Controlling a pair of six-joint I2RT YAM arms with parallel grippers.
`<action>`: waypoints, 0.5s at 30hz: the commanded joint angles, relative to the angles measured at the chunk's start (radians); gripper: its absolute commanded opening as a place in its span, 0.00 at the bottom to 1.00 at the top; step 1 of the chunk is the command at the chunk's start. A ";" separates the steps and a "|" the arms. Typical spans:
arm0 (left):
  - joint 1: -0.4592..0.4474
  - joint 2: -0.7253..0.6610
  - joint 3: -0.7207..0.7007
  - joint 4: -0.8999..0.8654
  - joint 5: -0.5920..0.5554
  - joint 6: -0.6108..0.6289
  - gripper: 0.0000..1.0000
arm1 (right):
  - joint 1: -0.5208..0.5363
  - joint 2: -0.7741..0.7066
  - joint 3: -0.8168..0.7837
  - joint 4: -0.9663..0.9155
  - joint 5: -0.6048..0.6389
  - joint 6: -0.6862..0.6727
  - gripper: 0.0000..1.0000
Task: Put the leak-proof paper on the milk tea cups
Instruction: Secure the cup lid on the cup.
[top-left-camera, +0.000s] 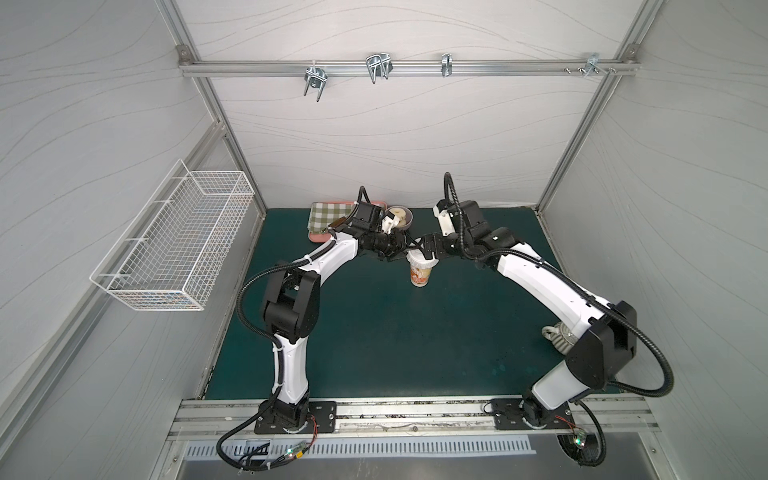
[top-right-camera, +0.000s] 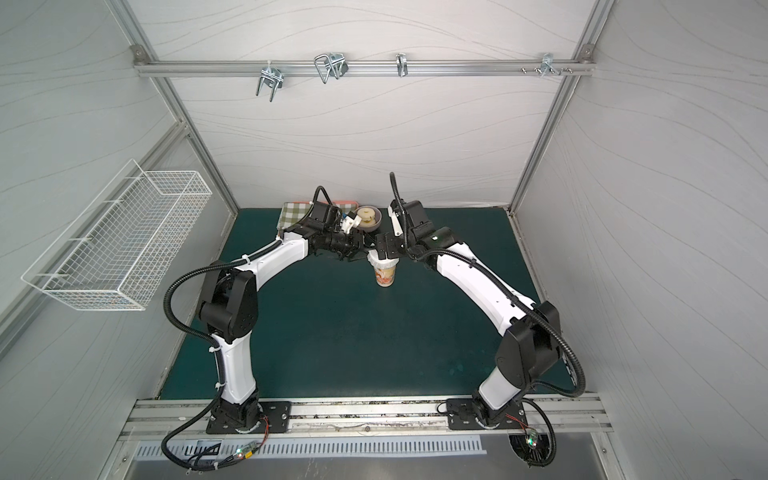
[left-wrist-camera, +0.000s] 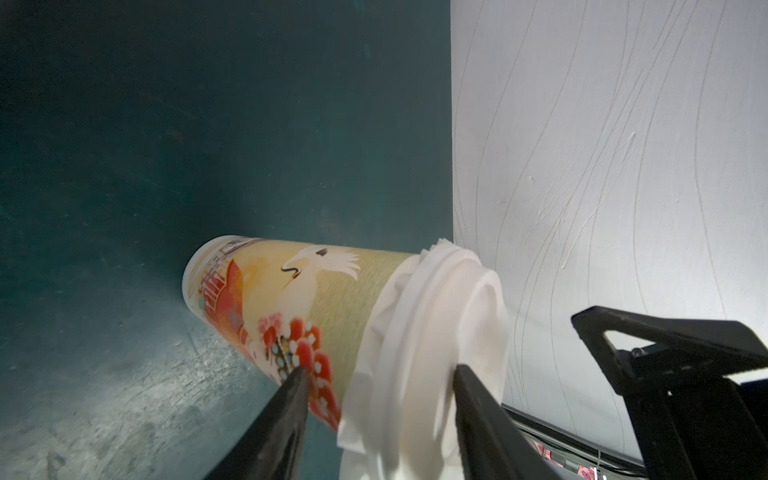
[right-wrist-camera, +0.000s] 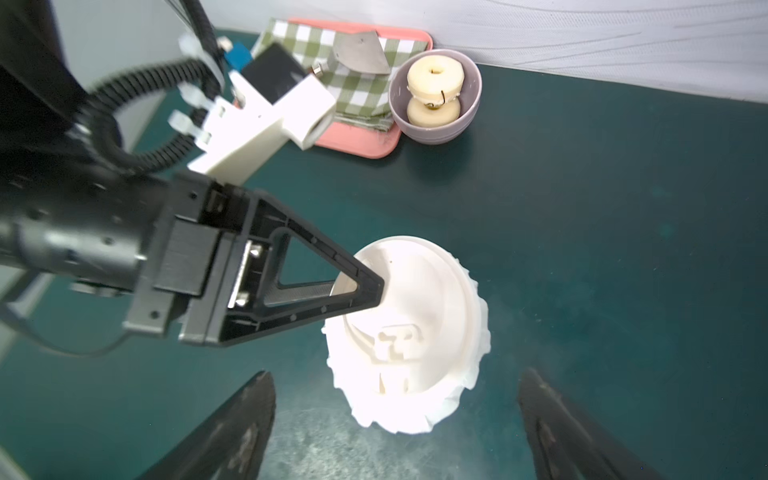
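The leak-proof paper (right-wrist-camera: 415, 419) lies draped over the mouth of the milk tea cup (top-left-camera: 419, 276), its crinkled edge hanging down around the rim, and a rigid white lid (right-wrist-camera: 415, 299) sits on top of it. The cup stands upright near the middle of the green mat (top-left-camera: 374, 332), towards the back, in both top views. The left gripper (left-wrist-camera: 381, 370) reaches in from the side with its jaws partly apart, straddling the lid's rim: one finger (right-wrist-camera: 365, 286) rests on the lid's top and the other lies against the cup's wall below the paper; I cannot tell whether they pinch. The right gripper (right-wrist-camera: 397, 372) hovers above the cup with its jaws spread wide and nothing between them. Behind, a lilac bowl (right-wrist-camera: 469, 108) stands just beside a pink tray (right-wrist-camera: 365, 145) bearing a checked cloth (right-wrist-camera: 357, 91).
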 joint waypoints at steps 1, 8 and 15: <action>-0.011 0.021 0.024 -0.046 -0.023 0.018 0.56 | -0.067 -0.027 -0.054 0.003 -0.170 0.136 0.86; -0.013 0.020 0.025 -0.045 -0.024 0.018 0.56 | -0.171 -0.054 -0.186 0.122 -0.408 0.304 0.82; -0.014 0.017 0.024 -0.049 -0.025 0.019 0.56 | -0.225 -0.026 -0.264 0.252 -0.575 0.414 0.81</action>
